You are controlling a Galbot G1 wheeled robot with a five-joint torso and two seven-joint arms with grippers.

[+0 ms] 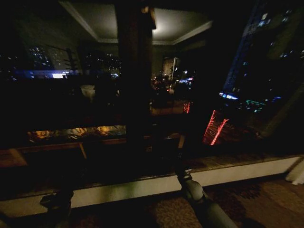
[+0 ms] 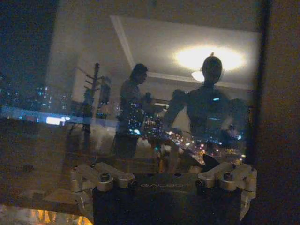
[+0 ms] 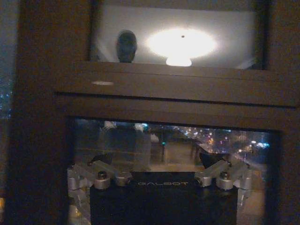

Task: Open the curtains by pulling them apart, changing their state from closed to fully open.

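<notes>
Left pincer (image 2: 157, 163) is spread wide with nothing between its fingers, raised close to the window glass (image 2: 61, 117). Right pincer (image 3: 156, 160) is the same, splayed and empty, squared up to the dark window frame (image 3: 178, 91). Both are lifted off the carpet (image 1: 266, 199) and above the pale sill (image 1: 142, 187), at the height where a fabric edge would be caught. But the glass is bare, city lights and the robot's reflection (image 2: 211, 101) showing through, so by my reading the curtains sit gathered off past the window's edges, already parted.
</notes>
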